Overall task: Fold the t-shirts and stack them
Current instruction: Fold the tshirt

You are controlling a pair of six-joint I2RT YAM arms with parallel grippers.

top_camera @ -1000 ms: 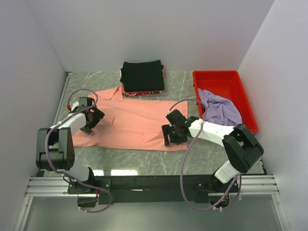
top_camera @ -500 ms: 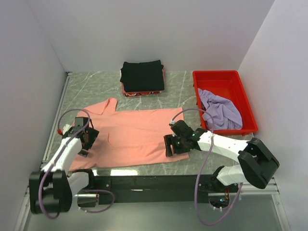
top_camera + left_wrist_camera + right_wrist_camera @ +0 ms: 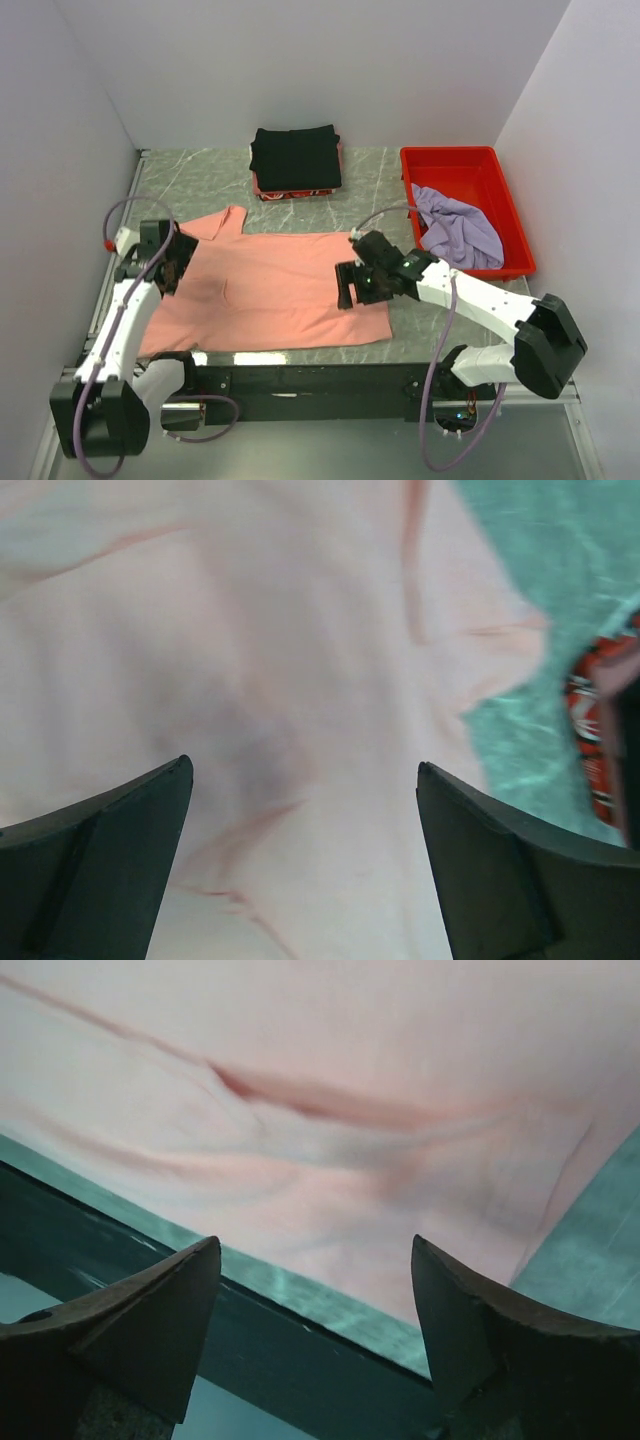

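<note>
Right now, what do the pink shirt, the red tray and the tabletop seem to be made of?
The salmon-pink t-shirt looks like soft matte cloth, perhaps cotton: it creases and lies limp. The red tray seems moulded plastic: even colour, straight walls. The tabletop is smooth, grey-green with pale veins: stone or printed laminate, cannot tell.

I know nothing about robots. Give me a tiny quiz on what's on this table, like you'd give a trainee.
1. True or false: the lavender t-shirt lies in the red tray.
2. The salmon-pink t-shirt is: A) folded on a stack, B) spread flat on the table, C) hanging in the air.
3. Fill in: in both wrist views the jaws stand ____ over pink cloth.

Key: 1 true; 2 B; 3 open.
</note>
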